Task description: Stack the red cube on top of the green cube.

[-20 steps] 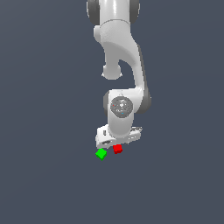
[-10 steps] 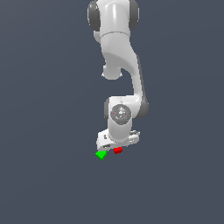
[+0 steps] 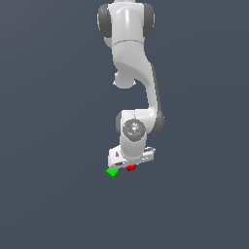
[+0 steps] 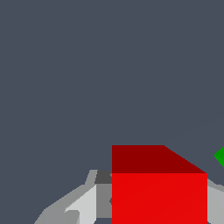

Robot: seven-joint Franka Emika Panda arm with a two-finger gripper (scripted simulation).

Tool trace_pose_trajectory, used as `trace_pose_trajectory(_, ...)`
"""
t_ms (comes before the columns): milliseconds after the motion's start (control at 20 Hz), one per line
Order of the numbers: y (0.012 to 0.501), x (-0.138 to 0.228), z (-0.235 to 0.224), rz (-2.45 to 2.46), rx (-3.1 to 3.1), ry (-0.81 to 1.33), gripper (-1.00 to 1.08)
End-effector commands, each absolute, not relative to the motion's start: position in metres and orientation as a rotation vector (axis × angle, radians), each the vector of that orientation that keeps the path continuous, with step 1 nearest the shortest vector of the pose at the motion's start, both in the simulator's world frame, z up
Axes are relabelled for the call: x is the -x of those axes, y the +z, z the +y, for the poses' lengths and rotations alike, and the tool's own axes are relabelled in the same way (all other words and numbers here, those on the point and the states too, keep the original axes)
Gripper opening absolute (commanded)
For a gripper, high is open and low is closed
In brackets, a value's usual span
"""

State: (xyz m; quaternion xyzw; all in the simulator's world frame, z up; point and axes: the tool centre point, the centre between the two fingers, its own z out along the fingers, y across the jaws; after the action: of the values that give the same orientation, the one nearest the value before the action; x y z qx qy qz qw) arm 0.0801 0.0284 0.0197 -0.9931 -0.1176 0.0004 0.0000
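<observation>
The red cube [image 3: 131,168] lies on the floor just below the white gripper [image 3: 129,163], with only part of it showing under the hand. The green cube [image 3: 112,171] sits close beside it, towards the exterior view's left and clear of the gripper. In the wrist view the red cube [image 4: 158,192] looms large between the two grey fingers [image 4: 83,203], one on each side of it. The green cube [image 4: 220,156] shows only as a sliver at the picture's edge. The jaws stand open around the red cube, which rests on the floor.
The floor is a plain dark grey surface [image 3: 53,194] on all sides. The white arm [image 3: 131,73] rises straight up above the two cubes.
The arm has come down over the red cube, and the hand now hides part of it. Both cubes have stayed where they were.
</observation>
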Motion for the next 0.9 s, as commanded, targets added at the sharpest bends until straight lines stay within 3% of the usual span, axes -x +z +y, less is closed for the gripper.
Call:
trace_pose_trajectory(0,0.020,-0.080,0.028,-0.369,3.120,0.000,-1.00)
trace_pose_trajectory(500,0.025,-0.080,0.028,-0.370,3.120,0.001,-1.00)
trace_pose_trajectory(850,0.060,-0.079,0.028,-0.370,3.120,0.001,-1.00)
